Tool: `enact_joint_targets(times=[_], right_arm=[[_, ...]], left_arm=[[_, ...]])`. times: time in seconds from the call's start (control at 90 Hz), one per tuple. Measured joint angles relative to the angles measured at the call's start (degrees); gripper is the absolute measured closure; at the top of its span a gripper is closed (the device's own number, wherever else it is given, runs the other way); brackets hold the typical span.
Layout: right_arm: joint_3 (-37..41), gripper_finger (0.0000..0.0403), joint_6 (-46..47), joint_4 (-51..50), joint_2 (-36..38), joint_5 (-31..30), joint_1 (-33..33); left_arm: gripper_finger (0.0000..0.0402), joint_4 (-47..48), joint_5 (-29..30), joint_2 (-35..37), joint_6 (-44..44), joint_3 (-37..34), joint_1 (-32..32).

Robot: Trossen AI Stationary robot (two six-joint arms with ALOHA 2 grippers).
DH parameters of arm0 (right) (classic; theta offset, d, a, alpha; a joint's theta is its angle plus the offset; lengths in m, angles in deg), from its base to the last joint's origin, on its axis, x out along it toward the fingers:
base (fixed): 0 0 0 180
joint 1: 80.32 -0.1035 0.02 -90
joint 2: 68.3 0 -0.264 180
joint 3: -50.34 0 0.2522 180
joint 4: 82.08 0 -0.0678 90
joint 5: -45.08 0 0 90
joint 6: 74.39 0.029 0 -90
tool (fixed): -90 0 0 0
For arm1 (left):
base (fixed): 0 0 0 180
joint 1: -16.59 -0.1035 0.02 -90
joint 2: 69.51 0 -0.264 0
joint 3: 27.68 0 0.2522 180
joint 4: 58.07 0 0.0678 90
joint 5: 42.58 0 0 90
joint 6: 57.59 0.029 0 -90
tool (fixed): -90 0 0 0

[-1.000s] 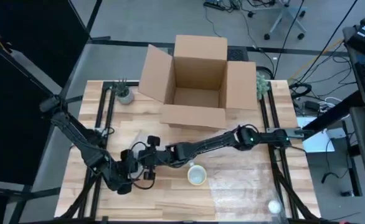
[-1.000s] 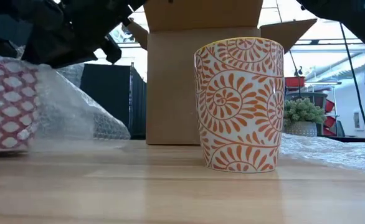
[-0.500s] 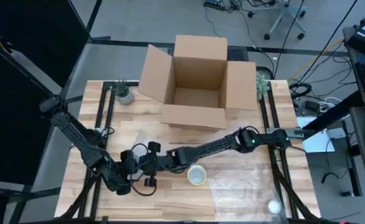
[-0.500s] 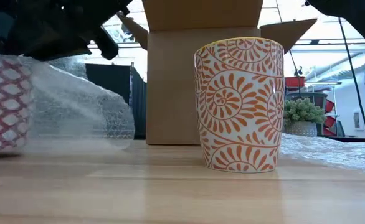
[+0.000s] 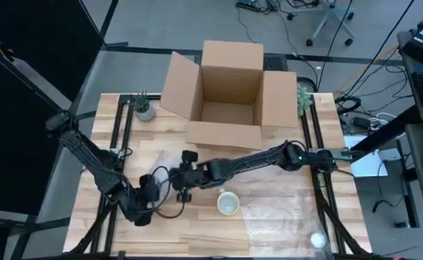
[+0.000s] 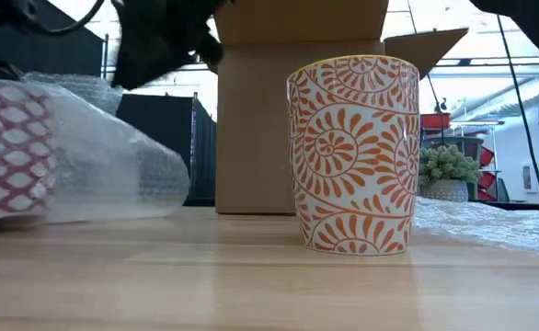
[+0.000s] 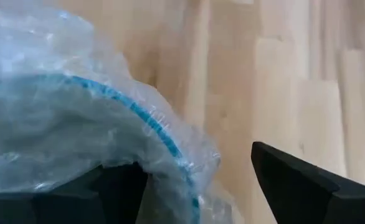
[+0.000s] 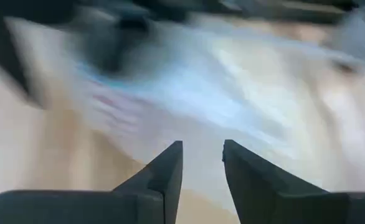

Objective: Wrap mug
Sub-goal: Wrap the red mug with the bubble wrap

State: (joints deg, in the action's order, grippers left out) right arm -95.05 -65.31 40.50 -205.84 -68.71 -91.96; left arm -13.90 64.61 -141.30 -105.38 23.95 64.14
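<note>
High view: wooden worktop (image 5: pixel 284 231), open cardboard box (image 5: pixel 226 94) at 12 o'clock. Bubble-wrapped mug (image 6: pixel 12 152) lies on its side at 9 o'clock, left jaws (image 5: pixel 145 196) open around its rim; right jaws (image 5: pixel 184 189) narrow, empty.

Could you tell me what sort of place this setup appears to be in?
Probably a robotics lab or workshop: a slatted wooden table carries an open brown cardboard box, beside a wheeled office chair and loose floor cables.
</note>
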Motion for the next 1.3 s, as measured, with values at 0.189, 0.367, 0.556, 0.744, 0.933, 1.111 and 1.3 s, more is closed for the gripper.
enact_joint_targets(times=[0.189, 0.367, 0.556, 0.744, 0.933, 1.111, 1.3], right_arm=[[-0.11, 0.03, -0.29, 2.96, -0.44, -1.78, 2.91], [-0.09, 0.03, -0.53, 7.63, -2.3, -1.23, 6.88], [-0.11, 0.03, 2.37, 10.17, -4.99, 9.59, 9.12], [-0.09, 0.03, 3.32, 7.67, -5.41, 10.48, 6.25], [-0.09, 0.03, 5.23, 7.45, -5.48, 10.34, 3.23], [-0.09, 0.03, 8.71, 7.47, -5.5, 10.32, -0.09], [-0.09, 0.03, 11.27, 8.96, -5.5, 10.36, -3.47]], left_arm=[[0.0132, 0.07, -0.2, -0.02, 0.29, -0.02, 1.24], [0.0132, 0.07, -0.22, -0.02, 0.18, -0.02, 1.29], [0.0132, 0.04, -0.22, 0.02, 0.17, -0.02, 1.29], [0.0132, 0.0, -0.2, 0.02, 0.2, 0.0, 1.29], [0.0132, 0.04, -0.22, 0.04, 0.2, 0.0, 1.29], [0.0132, 0.42, -1.53, 0.59, 0.09, 0.39, 1.22], [0.0132, 1.18, -2.02, 0.59, 0.4, 2.94, 1.22]])
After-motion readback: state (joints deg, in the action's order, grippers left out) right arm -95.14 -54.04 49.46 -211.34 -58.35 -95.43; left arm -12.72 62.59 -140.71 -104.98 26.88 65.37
